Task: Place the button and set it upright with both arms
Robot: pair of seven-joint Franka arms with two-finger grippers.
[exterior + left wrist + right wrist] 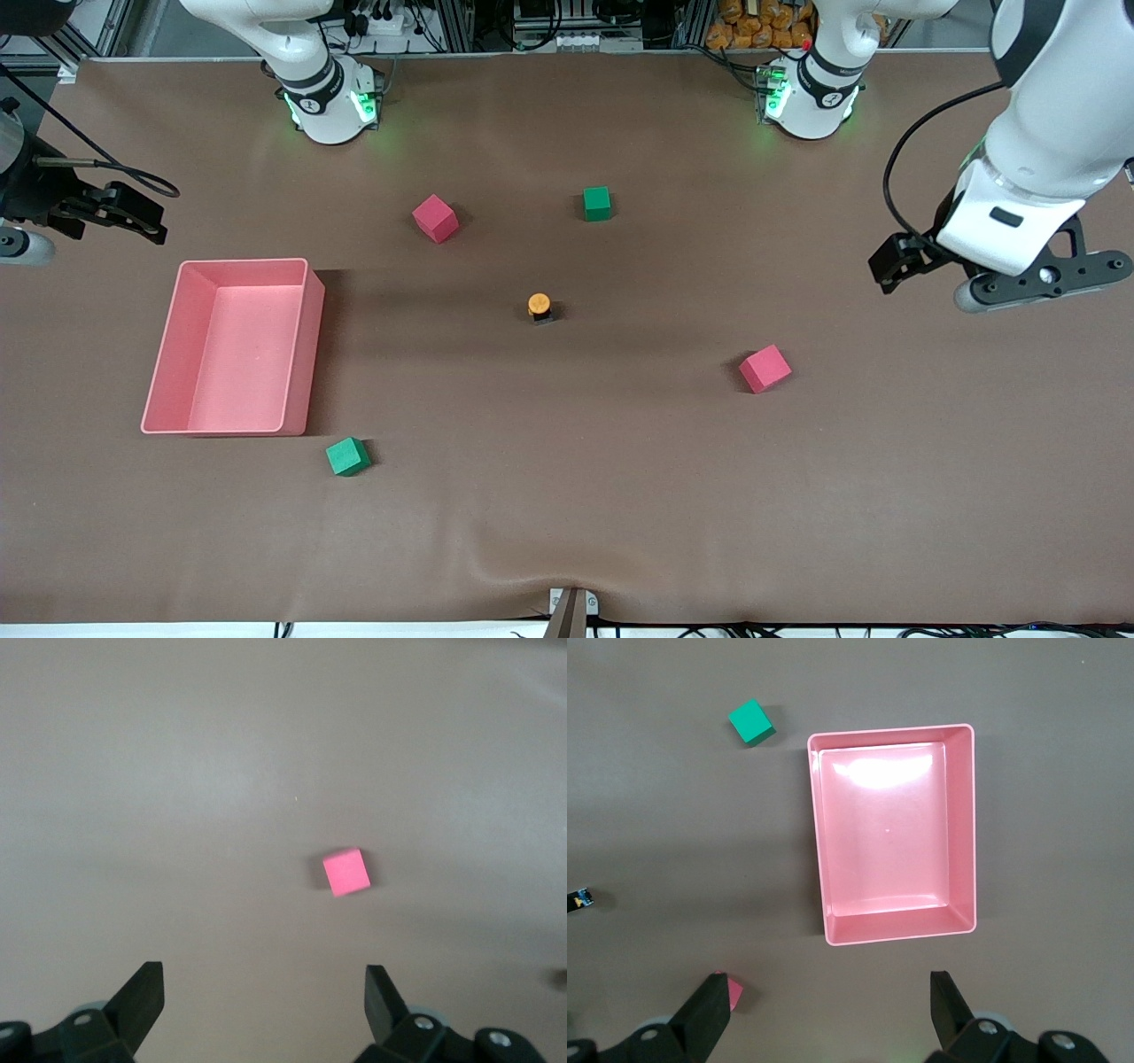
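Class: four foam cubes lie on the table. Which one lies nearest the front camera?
The green cube beside the pink tray's corner; the other three lie farther up.

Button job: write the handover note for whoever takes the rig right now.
Left gripper: open, empty, up over the left arm's end of the table, above a red cube.
Right gripper: open, empty, up over the right arm's end, above the pink tray.
Button: mid-table, orange cap up, apart from the cubes; tray holds nothing.
Done: no grasp yet.
Left: pick up, place and upright the button.
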